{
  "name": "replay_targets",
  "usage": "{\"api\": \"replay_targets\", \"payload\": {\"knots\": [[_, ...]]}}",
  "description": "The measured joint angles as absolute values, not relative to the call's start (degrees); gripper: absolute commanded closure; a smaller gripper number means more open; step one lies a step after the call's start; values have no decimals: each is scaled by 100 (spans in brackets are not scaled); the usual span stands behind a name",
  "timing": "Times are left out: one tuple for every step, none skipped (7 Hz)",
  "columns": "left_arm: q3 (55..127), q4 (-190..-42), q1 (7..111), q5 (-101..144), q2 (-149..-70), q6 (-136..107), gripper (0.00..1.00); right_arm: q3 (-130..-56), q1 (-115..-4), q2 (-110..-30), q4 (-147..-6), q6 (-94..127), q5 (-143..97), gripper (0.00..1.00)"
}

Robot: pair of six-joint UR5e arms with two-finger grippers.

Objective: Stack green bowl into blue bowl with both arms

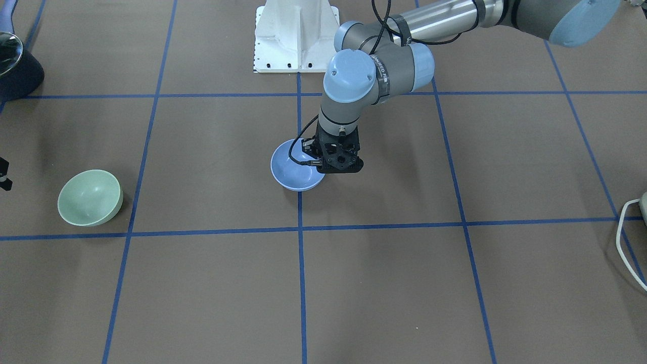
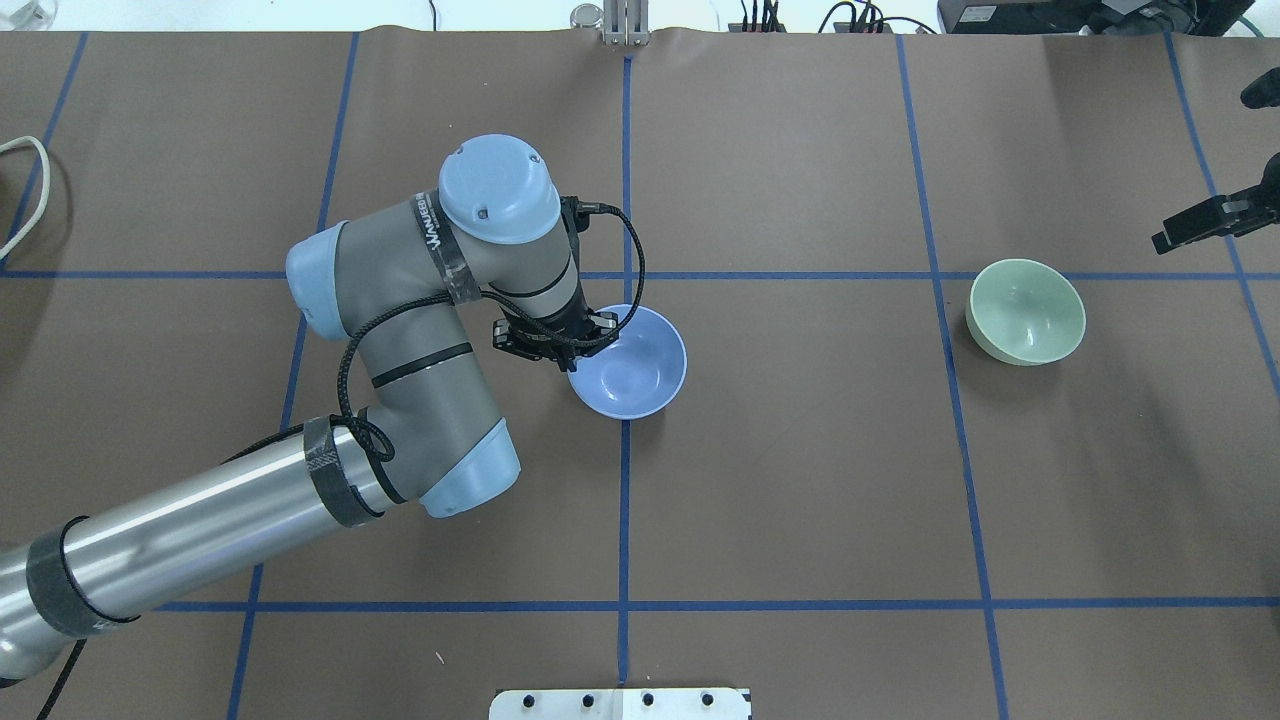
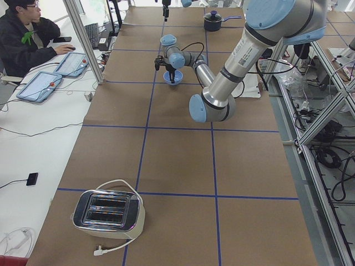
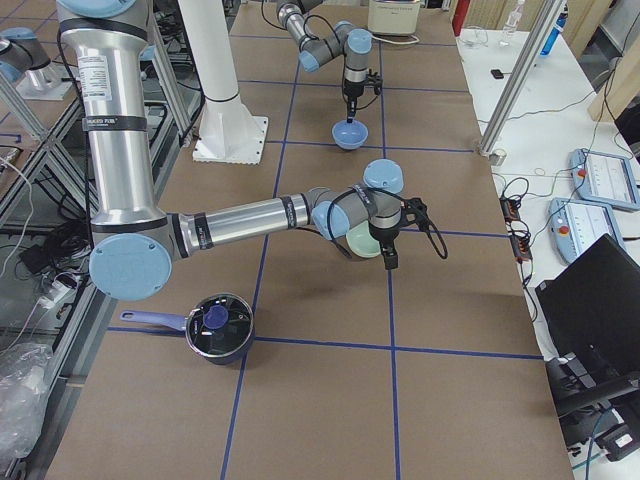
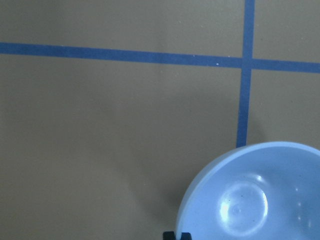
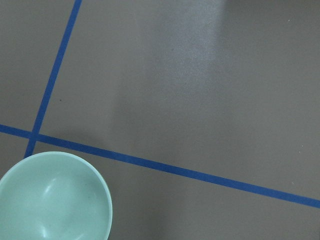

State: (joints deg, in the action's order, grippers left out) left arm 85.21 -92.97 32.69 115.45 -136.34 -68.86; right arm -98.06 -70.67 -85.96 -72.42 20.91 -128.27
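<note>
Our left gripper [image 2: 568, 348] sits low at the near-left rim of the blue bowl [image 2: 630, 365]. It is closed and pinches the rim. The left wrist view shows just a sliver of black finger at the bowl's edge.

The blue bowl is upright at mid-table, on a blue tape line [image 2: 624, 500]. The green bowl [image 2: 1028, 310] stands well apart on the robot's right, upright on the table [image 2: 800, 480]. Our right gripper [image 2: 1190, 228] hangs near the green bowl without touching it, and it is fully open. No fingers show in its own wrist view.

We judge the task to be early, with the blue bowl being positioned or steadied as the receiver and the green bowl not yet picked up.

Next we need to:
- bring the right gripper down onto the green bowl's rim and close on it
- carry the bowl across the table
- lower it level into the blue one

The left gripper crowds one side of the blue bowl's rim, so we would want that side cleared, or a firm hold kept on it, before nesting.
</note>
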Motion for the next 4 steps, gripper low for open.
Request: {"api": "replay_targets", "payload": {"knots": [[8506,-9329,3220,11492,-13636,-6889,100,-9803,-7067,-8596,-7242,2091,-12825,0],[8502,-9346,3200,11470,-13632,-6889,94,-9798,-7066,-8596,-7242,2092,-12824,0],[8500,-9373,3195,11464,-13624,-6878,63,-9794,-7067,-8596,-7242,2092,-12823,0],[8490,-9478,3192,11460,-13596,-6857,33,-9793,-7066,-8596,-7242,2092,-12823,0]]}}
